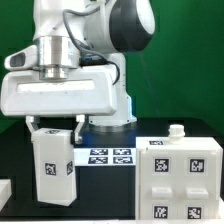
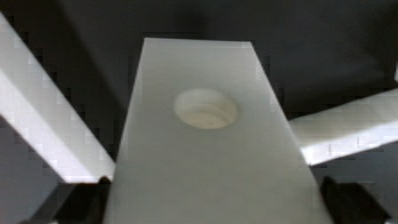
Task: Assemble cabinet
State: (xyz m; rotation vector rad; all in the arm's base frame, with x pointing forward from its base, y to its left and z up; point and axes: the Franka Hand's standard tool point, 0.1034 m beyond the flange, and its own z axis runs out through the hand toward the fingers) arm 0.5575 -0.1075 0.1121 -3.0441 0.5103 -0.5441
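Item one, the held part: you have a cabinet panel at the lower left of the exterior view's frame. It is a tall, narrow white piece with one black-and-white tag on the face toward the camera and another on its narrow right side, and it stands nearly upright with a slight tilt. The fingers are clenched on its upper end, one on each side, grasping the cabinet panel. You cannot tell whether its lower end touches the black table or hangs just above it. Item two, the cabinet box: it sits on the table at the lower right of the exterior view's frame, well apart from the held panel. It is white and blocky, with several tags on its front, and a small white knob stands up from its top. Item three, the marker board: it lies flat on the table between panel and box, toward the back, with its tags facing up. Item four: the corner of another white piece shows at the frame's left edge, too cropped to identify. Item five, the robot arm: white and glossy, it fills the upper part of the frame above the panel. In the wrist view you look along the cabinet panel, which runs away from the dark fingers and has a pale round hole in its face. One white strip and a second white strip lie on the dark table beyond it, either side of the panel; you cannot tell which parts they are.
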